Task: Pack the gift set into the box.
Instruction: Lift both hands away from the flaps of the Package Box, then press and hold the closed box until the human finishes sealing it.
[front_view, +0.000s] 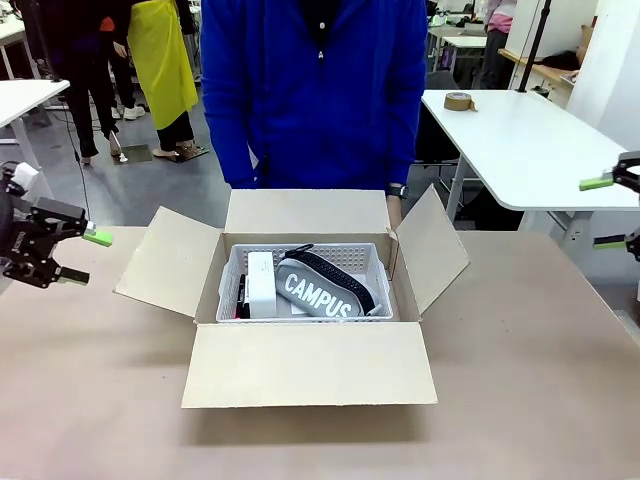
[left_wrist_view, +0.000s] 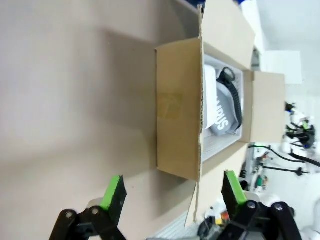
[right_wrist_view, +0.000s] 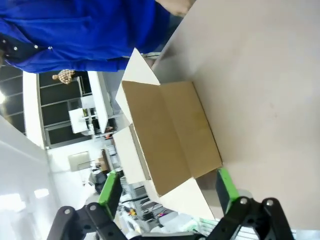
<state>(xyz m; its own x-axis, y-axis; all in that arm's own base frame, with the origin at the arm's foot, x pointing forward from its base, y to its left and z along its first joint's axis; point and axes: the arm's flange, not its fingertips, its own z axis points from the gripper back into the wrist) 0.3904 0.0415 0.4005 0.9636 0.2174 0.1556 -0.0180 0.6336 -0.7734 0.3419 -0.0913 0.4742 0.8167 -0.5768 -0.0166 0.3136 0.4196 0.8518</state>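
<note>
The gift set, a pale lavender-white perforated plastic basket (front_view: 352, 257) loaded with dark and white lettered items, is seated inside the large brown corrugated cardboard box (front_view: 305, 365), whose four flaps are spread outward. The left gripper (front_view: 85, 257) is held above the table's left side and the right gripper (front_view: 602, 212) at the right edge. Both are kept well apart from the box, with fingers parted and nothing gripped.

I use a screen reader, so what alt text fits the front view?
An open brown cardboard box sits mid-table, flaps spread, holding a perforated basket with a grey CAMPUS pouch and a white item. A person in blue stands behind it; the left tool and right tool hang open at either side, clear of the box.
</note>
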